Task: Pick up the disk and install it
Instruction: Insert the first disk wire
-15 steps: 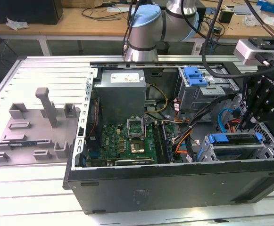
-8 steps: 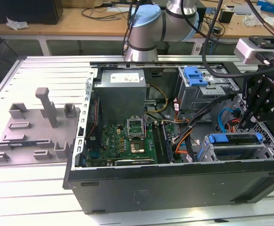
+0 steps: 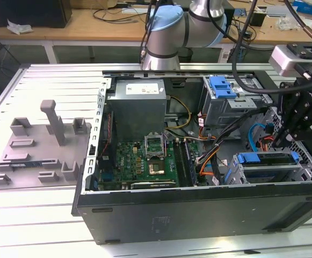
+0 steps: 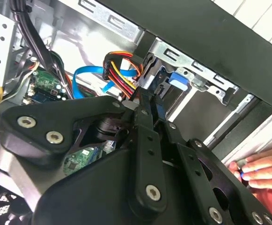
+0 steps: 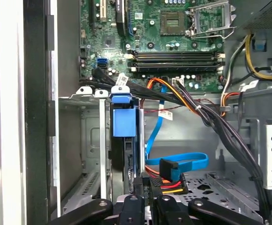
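A: Where is the disk lying?
B: The disk point(image 3: 268, 160) is standing on edge in the grey drive bay point(image 5: 90, 140), at the exterior view's right of the computer case point(image 3: 198, 209).
A: And the gripper?
B: The gripper point(image 5: 144, 190) is hanging right at the disk's edge. Clamping or released: cannot tell.

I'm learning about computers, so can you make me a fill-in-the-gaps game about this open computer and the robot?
1. The disk has a plastic frame coloured ___.
2. The gripper hangs over the end of the computer case on the exterior view's ___.
3. In the second wrist view, a person's ___ shows beside the computer case.

Missing words: blue; right; hand.
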`<move>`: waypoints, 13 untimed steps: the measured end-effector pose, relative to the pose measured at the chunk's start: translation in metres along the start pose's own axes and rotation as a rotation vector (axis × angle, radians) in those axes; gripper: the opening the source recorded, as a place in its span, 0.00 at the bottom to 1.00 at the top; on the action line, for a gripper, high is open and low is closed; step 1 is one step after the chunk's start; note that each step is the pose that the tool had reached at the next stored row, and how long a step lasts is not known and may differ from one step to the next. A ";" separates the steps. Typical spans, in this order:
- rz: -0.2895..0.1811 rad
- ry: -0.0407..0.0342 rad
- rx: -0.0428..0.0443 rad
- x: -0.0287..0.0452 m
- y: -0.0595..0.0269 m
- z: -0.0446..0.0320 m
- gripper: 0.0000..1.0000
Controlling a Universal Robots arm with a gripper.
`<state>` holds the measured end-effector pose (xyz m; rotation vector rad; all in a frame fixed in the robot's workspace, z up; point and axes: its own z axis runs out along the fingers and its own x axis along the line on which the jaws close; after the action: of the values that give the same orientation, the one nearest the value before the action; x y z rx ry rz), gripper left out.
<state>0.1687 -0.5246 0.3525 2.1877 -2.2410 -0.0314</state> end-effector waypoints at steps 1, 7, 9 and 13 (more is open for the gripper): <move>0.000 -0.0145 -0.0004 0.0030 -0.0001 0.0000 0.17; -0.001 -0.0387 -0.0010 0.0148 -0.0003 -0.0001 0.17; -0.001 -0.0417 -0.0010 0.0166 -0.0004 -0.0001 0.17; -0.001 -0.0457 -0.0011 0.0191 -0.0005 -0.0001 0.17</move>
<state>0.1687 -0.5437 0.3525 2.2098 -2.2628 -0.0835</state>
